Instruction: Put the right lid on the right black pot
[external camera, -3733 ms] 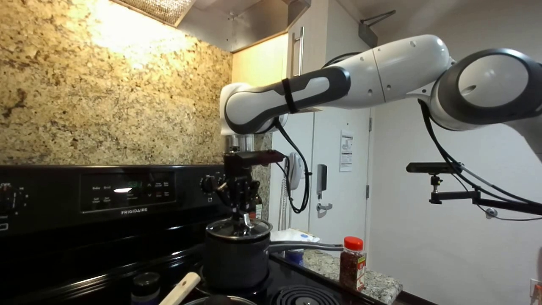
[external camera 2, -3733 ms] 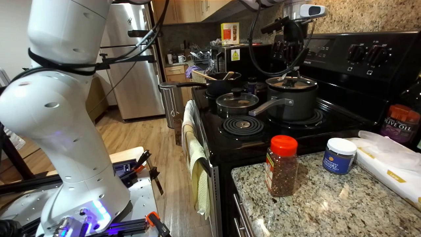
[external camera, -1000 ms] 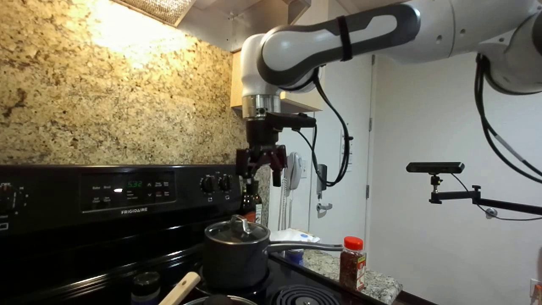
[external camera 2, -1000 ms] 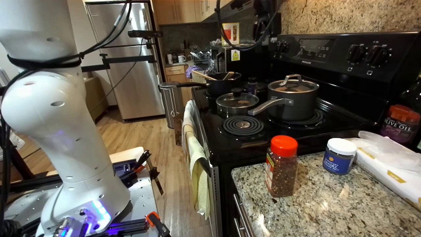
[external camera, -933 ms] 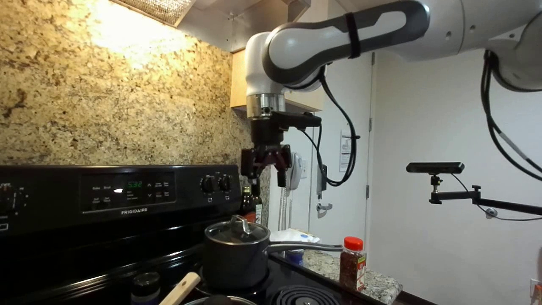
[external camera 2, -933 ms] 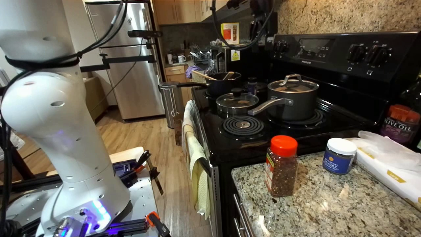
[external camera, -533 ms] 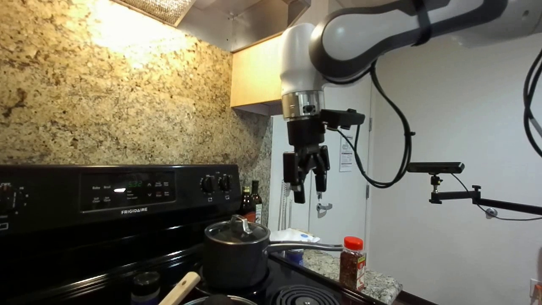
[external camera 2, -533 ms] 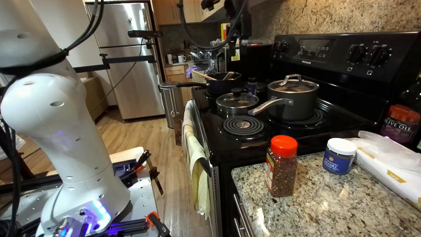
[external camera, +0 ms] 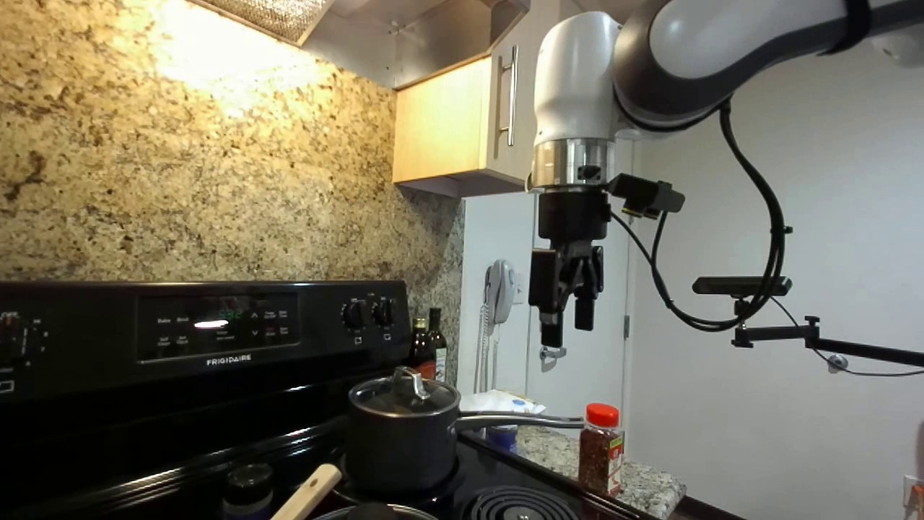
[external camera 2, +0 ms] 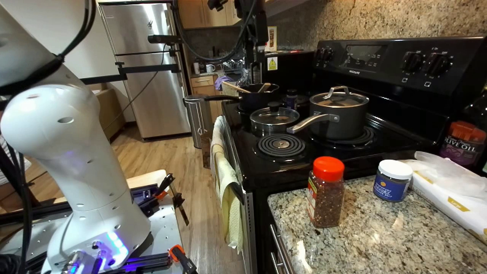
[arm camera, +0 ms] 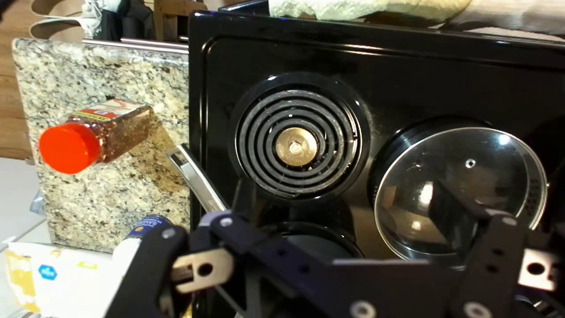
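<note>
The right lid [external camera: 375, 397], clear glass with a metal rim and a metal loop handle, sits level on the right black pot [external camera: 401, 451]. Both exterior views show the lid [external camera 2: 342, 100] seated around the rim of the pot [external camera 2: 338, 121], its silvery handle pointing out over the stove. My gripper [external camera: 569, 328] hangs open, well above the stove and apart from the lid. In the wrist view, the gripper [arm camera: 351, 203] has nothing between its spread fingers. The pot's dark round edge [arm camera: 318, 243] there is mostly hidden behind the gripper's body.
A low pan under another glass lid [external camera 2: 274, 117] stands beside a coil burner [external camera 2: 281, 144]. Behind it is a dark frying pan [external camera 2: 254, 99] with wooden utensils. A red-capped spice jar [external camera: 601, 451] stands on the granite counter. A wall cabinet [external camera: 444, 126] hangs near the arm.
Earlier my gripper was down at the lid's handle. It has since come away, risen, and moved towards the front of the stove. The lid has stayed on the pot.
</note>
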Robot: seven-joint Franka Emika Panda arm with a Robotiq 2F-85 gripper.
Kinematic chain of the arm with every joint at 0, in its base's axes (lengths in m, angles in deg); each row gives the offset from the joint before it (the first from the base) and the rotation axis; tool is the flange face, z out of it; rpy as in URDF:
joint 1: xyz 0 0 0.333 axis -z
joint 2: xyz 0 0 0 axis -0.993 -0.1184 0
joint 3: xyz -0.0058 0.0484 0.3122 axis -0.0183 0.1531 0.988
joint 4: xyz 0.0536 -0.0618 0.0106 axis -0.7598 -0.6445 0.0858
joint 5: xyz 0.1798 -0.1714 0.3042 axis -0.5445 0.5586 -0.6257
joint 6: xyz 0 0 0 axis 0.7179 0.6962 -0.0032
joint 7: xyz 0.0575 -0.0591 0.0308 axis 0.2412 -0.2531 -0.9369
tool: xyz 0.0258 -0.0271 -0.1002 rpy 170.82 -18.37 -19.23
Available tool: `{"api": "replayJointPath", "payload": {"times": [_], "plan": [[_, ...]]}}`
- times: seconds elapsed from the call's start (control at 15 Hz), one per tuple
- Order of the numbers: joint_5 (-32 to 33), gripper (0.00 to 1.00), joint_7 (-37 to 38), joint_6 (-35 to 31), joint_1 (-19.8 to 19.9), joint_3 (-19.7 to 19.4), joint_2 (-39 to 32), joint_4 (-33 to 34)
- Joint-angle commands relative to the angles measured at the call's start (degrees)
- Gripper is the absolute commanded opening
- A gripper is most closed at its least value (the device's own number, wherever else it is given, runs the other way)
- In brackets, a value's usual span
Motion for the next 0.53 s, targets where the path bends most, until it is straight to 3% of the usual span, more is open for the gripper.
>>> {"api": "replayJointPath", "payload": {"times": [0.0, 0.47], "plan": [[-4.49, 1.00, -2.07, -4.87, 1.35, 0.34, 3.88, -4.94], [-4.83, 1.00, -0.74, -3.76, 2.36, 1.26, 4.09, -6.05]]}}
